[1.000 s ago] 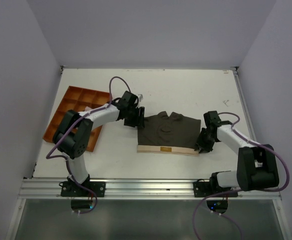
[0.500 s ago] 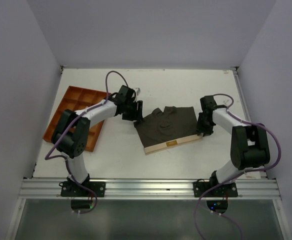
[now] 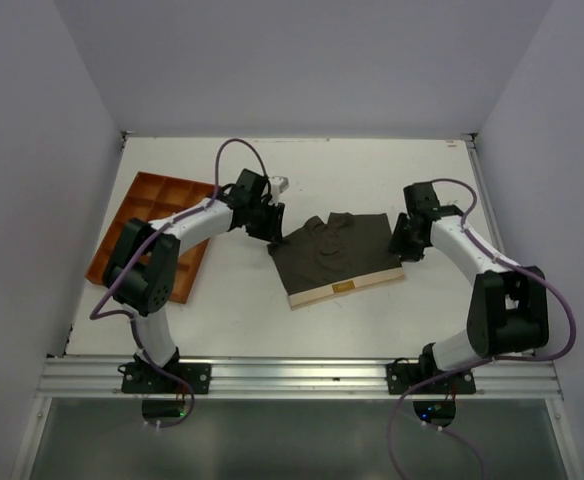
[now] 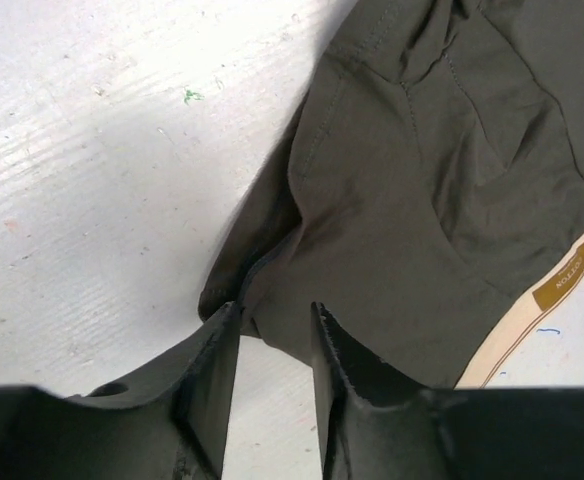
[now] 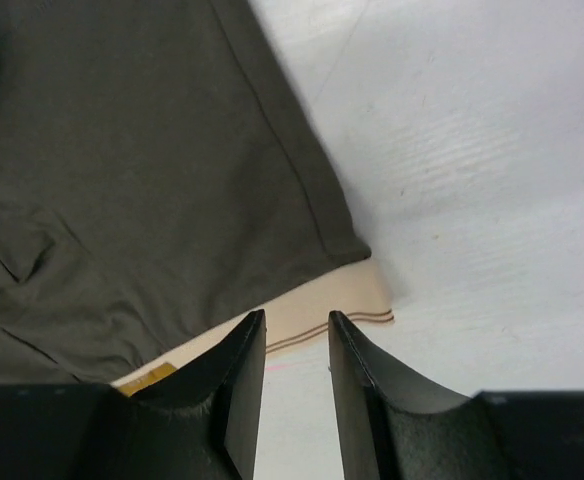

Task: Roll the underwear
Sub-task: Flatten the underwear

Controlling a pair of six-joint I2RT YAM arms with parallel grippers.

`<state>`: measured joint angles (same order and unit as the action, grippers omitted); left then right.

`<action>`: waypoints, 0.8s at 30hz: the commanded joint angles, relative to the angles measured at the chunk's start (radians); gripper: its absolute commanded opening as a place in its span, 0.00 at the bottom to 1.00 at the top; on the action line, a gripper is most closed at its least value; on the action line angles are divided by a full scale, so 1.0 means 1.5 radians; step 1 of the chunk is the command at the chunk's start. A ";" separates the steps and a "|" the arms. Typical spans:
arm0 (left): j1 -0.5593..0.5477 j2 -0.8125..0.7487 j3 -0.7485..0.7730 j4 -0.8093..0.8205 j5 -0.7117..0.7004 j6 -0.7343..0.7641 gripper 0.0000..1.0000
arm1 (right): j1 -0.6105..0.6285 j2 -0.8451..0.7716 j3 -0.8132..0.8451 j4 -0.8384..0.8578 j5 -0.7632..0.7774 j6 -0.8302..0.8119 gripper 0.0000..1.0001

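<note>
Dark cloth, the underwear lies flat mid-table, with its tan waistband along the six o'clock edge. My left gripper stands narrowly apart at the ten o'clock corner. My right gripper is likewise narrow and empty at three o'clock. Uneven pulls from my two sides could skew the garment, so the roll starts crooked or bunches.

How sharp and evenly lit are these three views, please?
Top external: even, soft light, everything sharp, no glare. Left wrist: the underwear is crisp, a soft shadow lies on the table beside it. Right wrist: the near fingers are dark and featureless.
</note>
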<state>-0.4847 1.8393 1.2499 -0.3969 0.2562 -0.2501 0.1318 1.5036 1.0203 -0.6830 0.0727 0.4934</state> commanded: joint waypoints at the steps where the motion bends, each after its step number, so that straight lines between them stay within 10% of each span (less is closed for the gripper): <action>1: 0.004 0.008 -0.008 0.024 0.021 0.040 0.37 | 0.010 -0.014 -0.050 0.024 -0.046 0.053 0.35; 11: 0.009 0.048 -0.013 0.053 0.095 0.042 0.06 | -0.005 0.020 -0.098 0.066 -0.002 -0.008 0.35; 24: 0.069 0.079 0.016 0.032 0.074 0.000 0.07 | -0.038 0.127 -0.027 0.076 0.043 -0.070 0.34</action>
<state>-0.4004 1.9362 1.2343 -0.3405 0.3771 -0.2264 0.0967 1.6520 0.9581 -0.6090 0.0887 0.4278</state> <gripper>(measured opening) 0.062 0.349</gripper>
